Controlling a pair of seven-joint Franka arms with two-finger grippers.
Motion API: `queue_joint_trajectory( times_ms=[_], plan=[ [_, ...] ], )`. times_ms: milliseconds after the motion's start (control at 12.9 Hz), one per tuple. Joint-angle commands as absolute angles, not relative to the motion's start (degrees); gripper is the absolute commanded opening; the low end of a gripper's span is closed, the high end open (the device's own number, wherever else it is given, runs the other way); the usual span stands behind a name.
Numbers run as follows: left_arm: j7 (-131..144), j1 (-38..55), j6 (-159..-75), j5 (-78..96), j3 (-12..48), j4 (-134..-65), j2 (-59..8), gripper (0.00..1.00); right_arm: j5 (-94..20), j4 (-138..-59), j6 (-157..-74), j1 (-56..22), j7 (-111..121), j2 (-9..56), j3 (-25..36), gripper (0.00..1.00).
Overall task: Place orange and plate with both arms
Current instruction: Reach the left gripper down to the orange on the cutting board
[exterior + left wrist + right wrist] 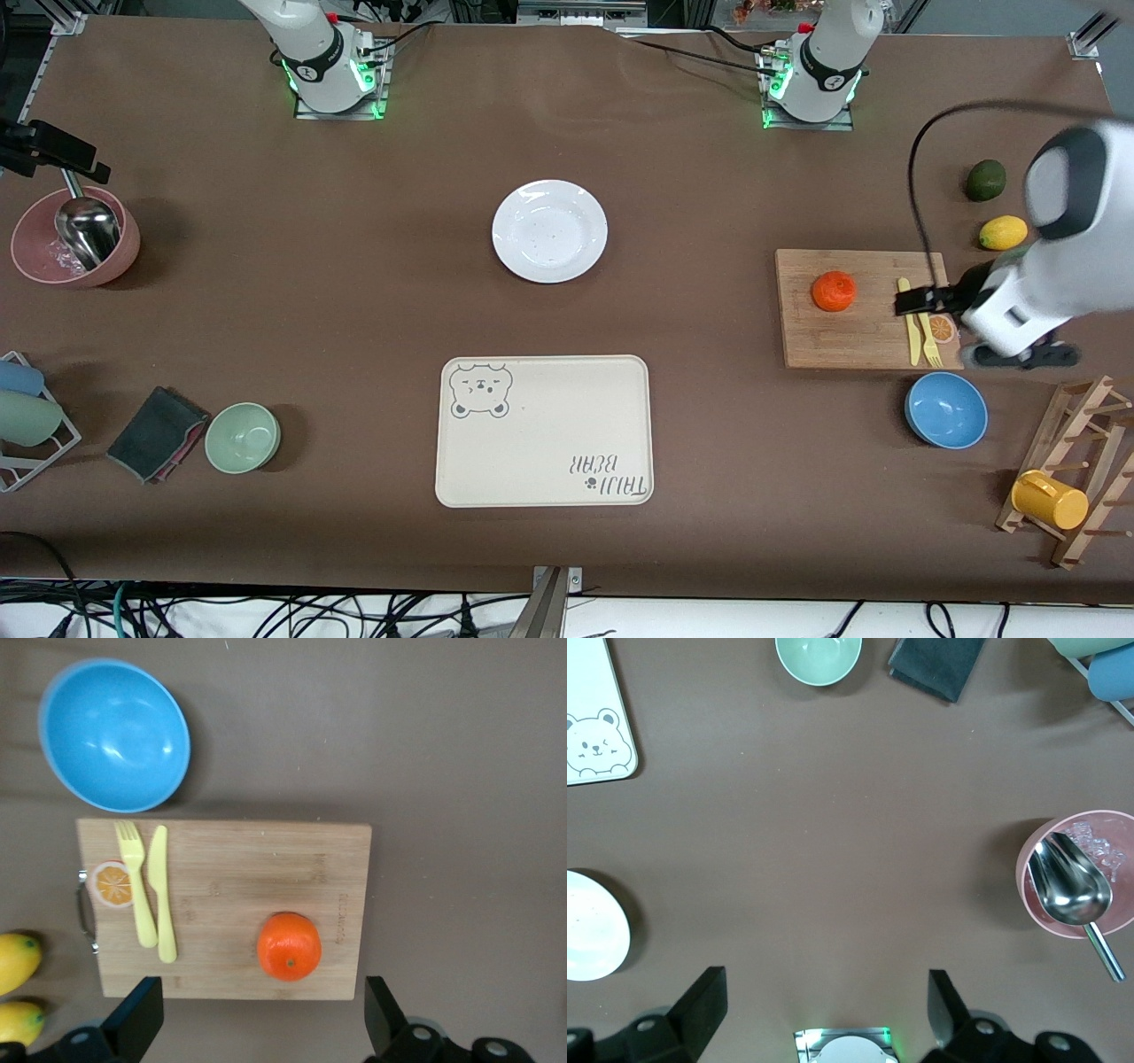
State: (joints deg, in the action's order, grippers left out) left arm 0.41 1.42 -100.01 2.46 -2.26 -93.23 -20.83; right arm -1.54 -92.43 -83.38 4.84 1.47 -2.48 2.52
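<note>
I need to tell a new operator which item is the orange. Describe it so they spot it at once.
Find the wooden cutting board toward the left arm's end of the table, just farther from the front camera than the blue bowl. The orange sits on that board, apart from the yellow fork and knife. It is the only round orange-red fruit; the lemon and avocado lie off the board.

Both arms are glossy white with black joint bands, and each base (pixel 335 62) sits on a metal plate lit by green lights, with a small red part and black cables at its side. The left arm (pixel 1054 266) carries a looping black cable, and both wrist views show black fingers (pixel 137 1020).
</note>
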Motion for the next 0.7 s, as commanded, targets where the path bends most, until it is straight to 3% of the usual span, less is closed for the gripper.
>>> queue_joint_trajectory(
  times_ms=[0,309,618],
  plan=[
    [-1.41,1.67,-103.41,3.96,-2.37,-95.86,-22.68,1.00,-0.88,-93.78,-83.85,4.75,1.93,-3.96,2.64,1.00],
    [-1.32,1.93,-120.80,3.87,-1.23,-112.98,-17.15,1.00,-0.88,-93.96,-83.94,4.75,1.93,-3.96,2.64,1.00],
    [-0.62,1.93,-133.04,1.86,-0.26,-124.07,-15.21,1.00,-0.88,-93.96,-83.94,4.75,1.93,-3.96,2.72,1.00]
  ],
)
